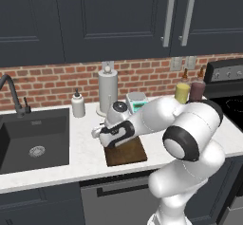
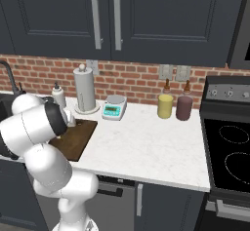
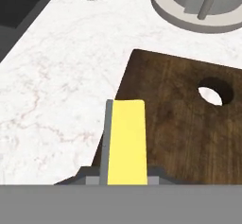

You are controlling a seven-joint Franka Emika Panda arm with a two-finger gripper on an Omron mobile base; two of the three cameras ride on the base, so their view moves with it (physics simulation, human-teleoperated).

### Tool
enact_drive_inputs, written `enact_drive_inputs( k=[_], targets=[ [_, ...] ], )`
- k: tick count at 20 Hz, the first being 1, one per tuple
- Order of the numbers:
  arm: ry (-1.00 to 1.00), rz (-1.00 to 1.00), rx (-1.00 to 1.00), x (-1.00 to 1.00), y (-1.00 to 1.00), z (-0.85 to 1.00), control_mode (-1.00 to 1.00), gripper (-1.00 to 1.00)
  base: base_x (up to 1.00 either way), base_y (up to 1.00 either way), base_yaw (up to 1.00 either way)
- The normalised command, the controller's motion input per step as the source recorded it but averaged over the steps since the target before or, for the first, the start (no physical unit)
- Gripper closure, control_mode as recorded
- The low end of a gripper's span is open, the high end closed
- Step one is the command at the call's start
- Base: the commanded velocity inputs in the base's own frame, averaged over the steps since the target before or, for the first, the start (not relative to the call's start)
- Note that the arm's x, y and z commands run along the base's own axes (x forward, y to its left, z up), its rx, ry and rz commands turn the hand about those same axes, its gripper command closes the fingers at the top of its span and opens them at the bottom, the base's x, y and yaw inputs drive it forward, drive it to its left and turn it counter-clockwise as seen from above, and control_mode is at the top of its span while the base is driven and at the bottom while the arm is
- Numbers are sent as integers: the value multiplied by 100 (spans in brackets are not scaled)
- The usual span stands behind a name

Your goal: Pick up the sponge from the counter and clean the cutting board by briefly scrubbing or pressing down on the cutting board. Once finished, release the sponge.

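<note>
Currently the claw point(image 3: 124, 180) is clenched on the sponge point(image 3: 125, 140), which stands on edge between the fingertips, yellow body showing with the grey scrub face as a thin strip on one side. Relative to the cutting board point(image 3: 189, 124), the sponge hangs over the board's edge, near the corner that lies toward the sink point(image 1: 33, 138); whether it touches the wood yet I cannot tell. The board's round hole point(image 3: 215, 91) sits well off to the far side of the sponge, and the paper towel holder point(image 1: 107, 90) stands just beyond the board on the counter point(image 1: 85, 153).

The main risk, as I judge it, is position: pressing down here could land half the sponge on the counter beside the board, so the scrub would barely count. Held edge-on, the sponge might also twist or slip out under downward force. Moving further over the board first would lessen both.
</note>
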Motion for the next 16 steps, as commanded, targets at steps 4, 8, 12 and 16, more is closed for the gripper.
enact_drive_inputs(
  k=[4, 8, 12, 16],
  targets=[
    [-2, 0, 0, -12, -22, -1, -100, 100, 0, 0, 0],
    [-5, 0, 0, -31, -93, 0, -100, 100, 0, 0, 0],
    [-4, 0, 0, -24, -100, 0, -100, 100, 0, 0, 0],
    [-2, 0, 0, -3, -90, -2, -100, 100, 0, 0, 0]
  ],
)
